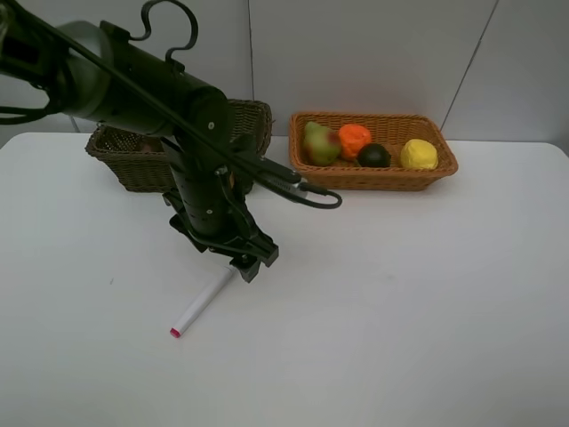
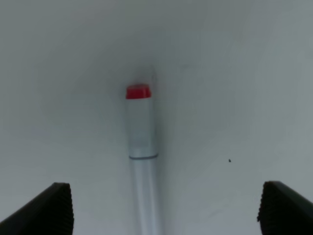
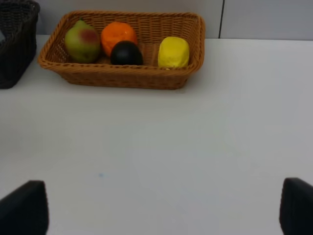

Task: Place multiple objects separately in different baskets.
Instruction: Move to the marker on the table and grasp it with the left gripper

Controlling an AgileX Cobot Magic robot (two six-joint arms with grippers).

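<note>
L gripper [image 1: 246, 264] hung low over the white table [image 1: 400, 294], jaws spread wide w/ nothing held. The white marker [image 1: 203, 302] lay flat on the table, its upper end right under the gripper; in the L wrist view it ran up the middle between the two dark fingertips [image 2: 46, 210], red cap at the far end, neither pad touching it.

R gripper [image 3: 161, 215] also stood fully open & empty, only its fingertips visible at the edges of the R wrist view, over bare table in front of the orange-tan basket [image 1: 373, 176].

That basket sat at the back, holding in a row: green-red pear [image 1: 320, 143], orange [image 1: 355, 140], dark round fruit [image 1: 373, 156], yellow lemon [image 1: 419, 154]. The dark olive-brown basket [image 1: 133, 165] stood just L of it, partly hidden by the L arm; contents couldn't be made out.
</note>
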